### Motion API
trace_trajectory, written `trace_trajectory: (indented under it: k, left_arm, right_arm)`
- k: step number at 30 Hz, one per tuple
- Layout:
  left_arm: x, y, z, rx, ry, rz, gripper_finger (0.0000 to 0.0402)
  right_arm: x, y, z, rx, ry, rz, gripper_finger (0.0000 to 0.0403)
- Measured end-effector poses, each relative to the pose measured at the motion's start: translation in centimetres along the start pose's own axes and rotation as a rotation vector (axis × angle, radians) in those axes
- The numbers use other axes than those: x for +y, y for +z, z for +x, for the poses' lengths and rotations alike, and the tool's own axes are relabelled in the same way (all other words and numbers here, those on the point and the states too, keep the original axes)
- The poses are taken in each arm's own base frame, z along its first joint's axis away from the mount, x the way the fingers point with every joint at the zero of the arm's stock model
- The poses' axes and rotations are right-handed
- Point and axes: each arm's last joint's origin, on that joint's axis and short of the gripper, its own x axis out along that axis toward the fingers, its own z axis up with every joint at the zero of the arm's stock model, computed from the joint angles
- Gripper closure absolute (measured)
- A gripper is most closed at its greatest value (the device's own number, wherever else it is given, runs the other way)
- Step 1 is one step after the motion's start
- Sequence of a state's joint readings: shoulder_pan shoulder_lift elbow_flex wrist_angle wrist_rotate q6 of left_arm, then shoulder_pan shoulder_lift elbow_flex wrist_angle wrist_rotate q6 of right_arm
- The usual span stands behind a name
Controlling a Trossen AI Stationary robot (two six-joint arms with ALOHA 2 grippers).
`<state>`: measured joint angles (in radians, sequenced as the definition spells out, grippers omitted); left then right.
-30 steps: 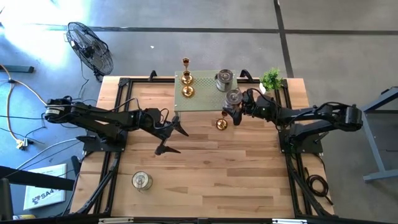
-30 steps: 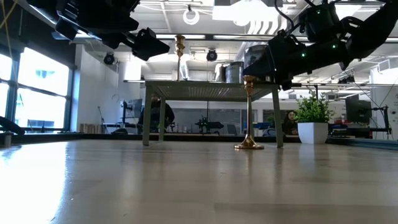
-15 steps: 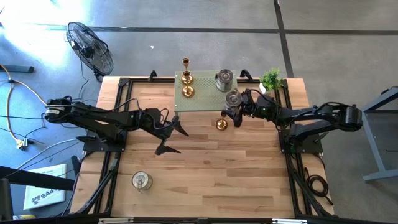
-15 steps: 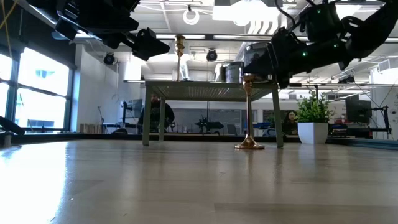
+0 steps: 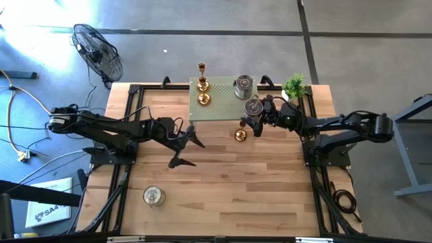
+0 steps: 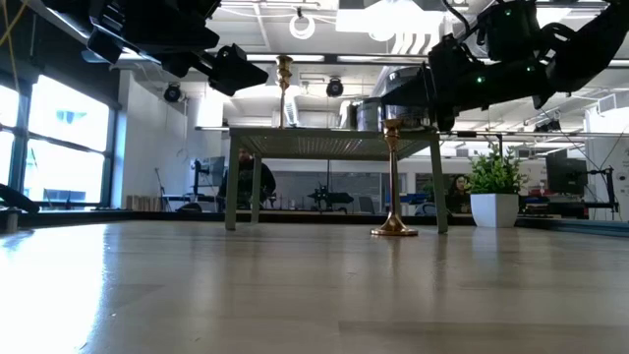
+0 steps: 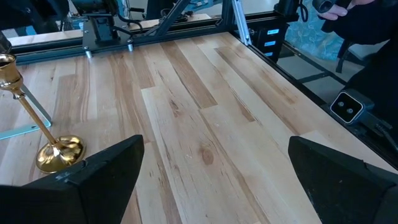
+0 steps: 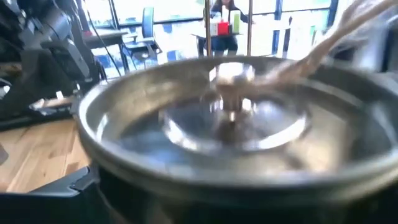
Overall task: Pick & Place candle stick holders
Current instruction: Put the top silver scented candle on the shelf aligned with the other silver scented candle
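Note:
My right gripper [image 5: 256, 119] is shut on a squat silver-grey holder [image 5: 253, 106], held in the air at the near right corner of a small raised green platform [image 5: 219, 108]. The holder's open top fills the right wrist view [image 8: 230, 118]. On the platform stand two gold holders [image 5: 202, 84] [image 5: 204, 99] and a second silver one [image 5: 243, 86]. A tall gold holder [image 5: 239, 134] stands on its round base on the table just near my right gripper. A third silver holder [image 5: 154, 196] stands at the near left. My left gripper [image 5: 185, 150] is open and empty, mid-table. My right gripper holds the silver holder [image 6: 398, 90] by its side wall, coming roughly level from the table's right. One finger shows in part beside the holder in the wrist view. The holder is lifted clear, about level, its open top up, above the height of the platform top [image 6: 334, 133].
A small green potted plant [image 5: 294, 84] stands at the far right corner, behind my right arm. The tall gold holder [image 7: 56, 152] also shows in the left wrist view. Bare wood lies in the middle and near right of the table [image 5: 256, 189].
My right gripper has risen a little with the silver holder, which has tipped from a tilt to about level, near the platform's top edge.

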<state>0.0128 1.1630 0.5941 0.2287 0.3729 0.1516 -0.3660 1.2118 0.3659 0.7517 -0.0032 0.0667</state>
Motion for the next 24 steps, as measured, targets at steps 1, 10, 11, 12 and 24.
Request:
trace_trajectory:
  k: [1,10,11,12,24]
  left_arm:
    - [0.0,0.0,0.0,0.000,0.000,0.000,0.0009]
    - [0.0,0.0,0.0,-0.001,-0.003,0.000,0.0009]
    - [0.0,0.0,0.0,-0.001,-0.003,0.000,0.0009]
    - [0.0,0.0,0.0,-0.001,-0.003,0.000,0.0009]
    - [0.0,0.0,0.0,0.000,-0.002,0.000,0.0009]
  right_arm:
    - [0.0,0.1,0.0,-0.011,0.001,0.000,0.0017]
    - [0.1,1.1,-0.1,-0.115,0.004,-0.051,0.0017]
    - [0.1,1.2,-0.1,-0.122,0.005,-0.051,0.0017]
    - [0.1,1.2,-0.1,-0.127,0.005,-0.053,0.0017]
    - [-0.1,1.3,-0.1,-0.129,-0.058,-0.165,0.0018]
